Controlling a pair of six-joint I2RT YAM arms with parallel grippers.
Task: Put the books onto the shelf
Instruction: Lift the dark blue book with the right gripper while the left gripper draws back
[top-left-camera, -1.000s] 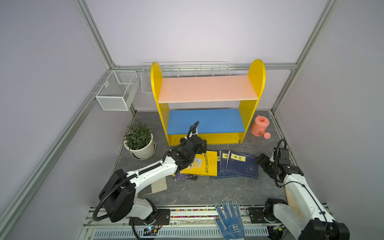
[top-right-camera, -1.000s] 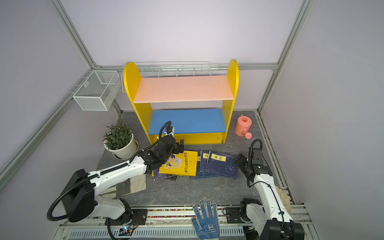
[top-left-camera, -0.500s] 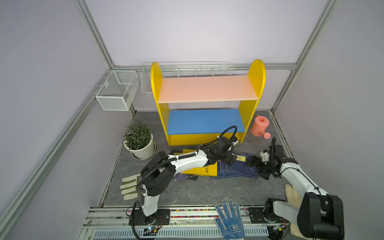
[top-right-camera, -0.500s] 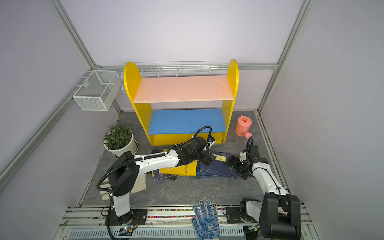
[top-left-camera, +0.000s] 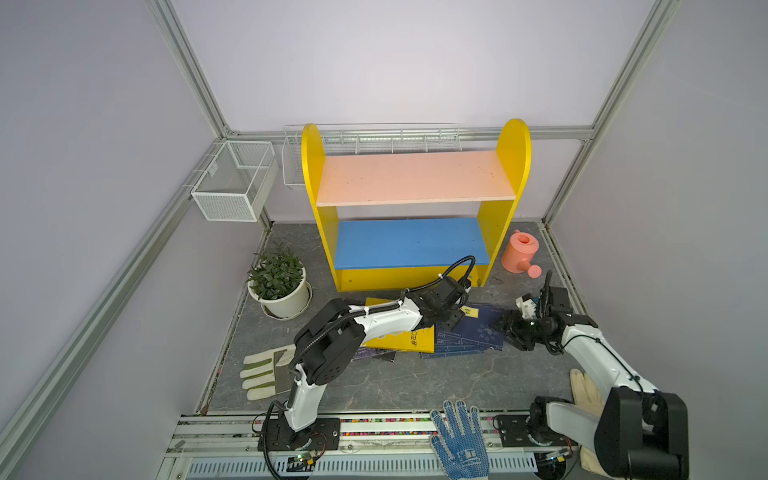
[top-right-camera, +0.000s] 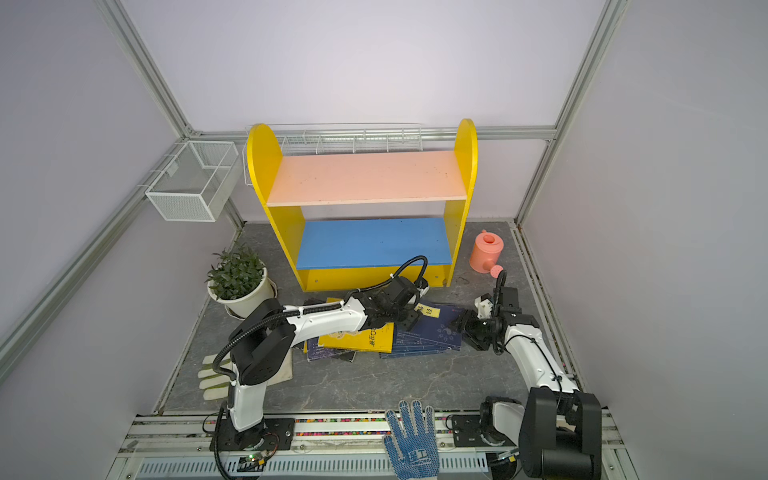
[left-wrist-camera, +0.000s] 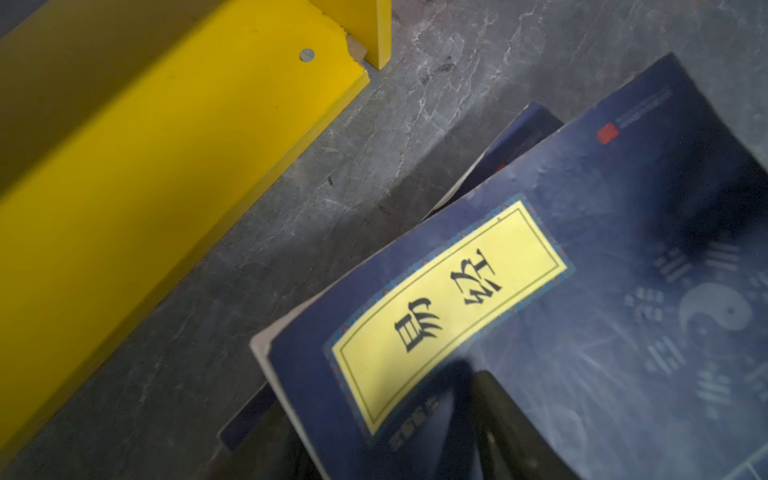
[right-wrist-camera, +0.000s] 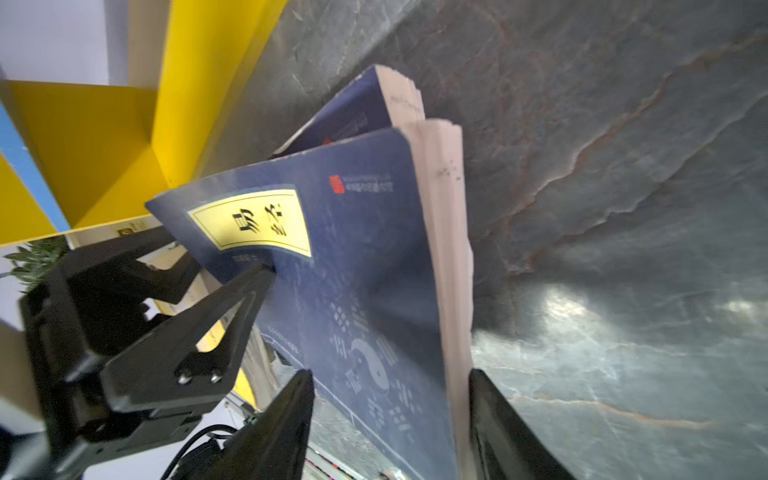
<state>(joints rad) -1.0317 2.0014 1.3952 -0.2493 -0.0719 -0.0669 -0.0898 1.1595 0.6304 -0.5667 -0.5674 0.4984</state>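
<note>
Several books lie in a loose pile on the grey floor in front of the shelf (top-left-camera: 415, 176), whose pink and blue boards are bare. A navy book (top-left-camera: 478, 328) (right-wrist-camera: 365, 270) with a yellow label lies on top, tilted up off the floor. A yellow book (top-left-camera: 411, 338) lies to its left. My left gripper (top-left-camera: 453, 320) (right-wrist-camera: 224, 266) is shut on the navy book's label corner, one finger on the cover and one beneath. My right gripper (top-left-camera: 509, 328) (right-wrist-camera: 390, 374) straddles the opposite page edge. One finger (right-wrist-camera: 490, 415) is against the pages; the other stands apart from the cover.
A potted plant (top-left-camera: 278, 286) stands left of the shelf and a pink watering can (top-left-camera: 519, 251) right of it. Gloves lie at the front left (top-left-camera: 266, 370), front middle (top-left-camera: 459, 440) and front right (top-left-camera: 586, 390). White wire baskets (top-left-camera: 232, 183) hang on the walls.
My left gripper moved right from the yellow book to the navy book and closed on its corner. My right gripper moved left onto the book's page edge and narrowed.
</note>
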